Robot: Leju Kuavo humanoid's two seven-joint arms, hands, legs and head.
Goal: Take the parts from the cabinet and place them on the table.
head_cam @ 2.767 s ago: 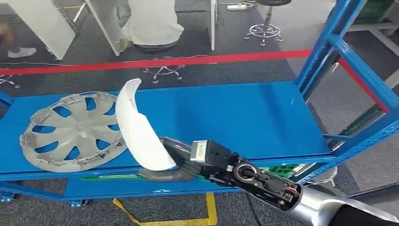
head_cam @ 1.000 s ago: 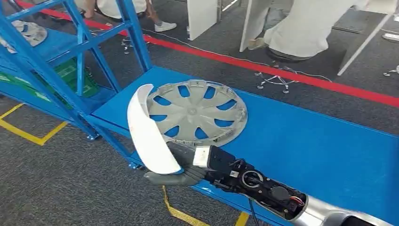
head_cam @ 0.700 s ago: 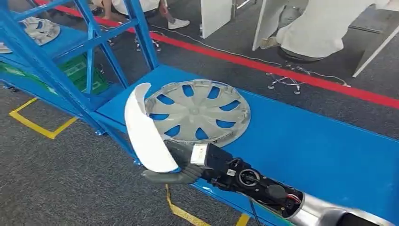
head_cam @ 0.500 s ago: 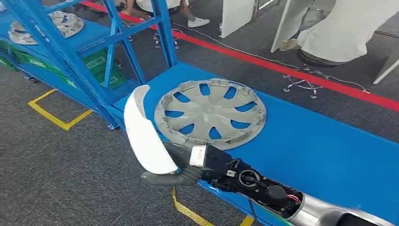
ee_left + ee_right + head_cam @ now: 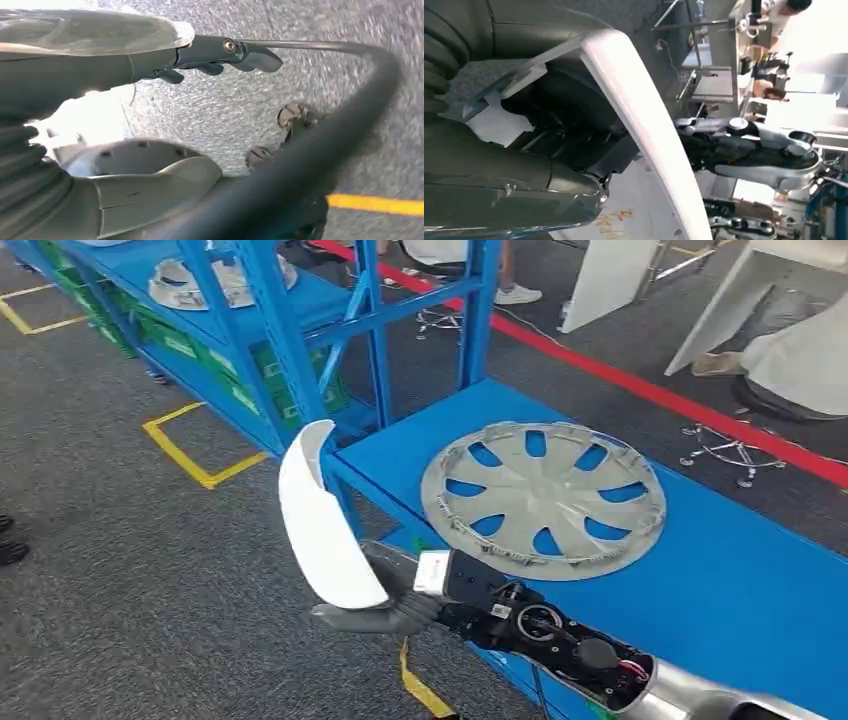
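My right hand (image 5: 390,595) grips the lower end of a curved white plastic part (image 5: 320,520), holding it upright over the grey carpet just off the corner of the blue platform (image 5: 740,580). In the right wrist view the same white part (image 5: 649,135) runs across the palm with the fingers (image 5: 549,185) wrapped on it. A grey hubcap (image 5: 545,498) lies flat on the platform, to the right of the held part. My left hand (image 5: 150,60) hangs over the floor with thumb and fingers apart and nothing in it.
A blue shelf rack (image 5: 270,310) stands at the upper left with another grey hubcap (image 5: 215,282) on a shelf. Yellow tape (image 5: 195,465) and a red line (image 5: 650,390) mark the carpet. Dark shoes (image 5: 10,540) show at the left edge; a person (image 5: 800,350) sits at the far right.
The camera has swung left: the platform and hubcap slid right in the picture and the blue rack came into view. My right hand keeps the white part in the same grip.
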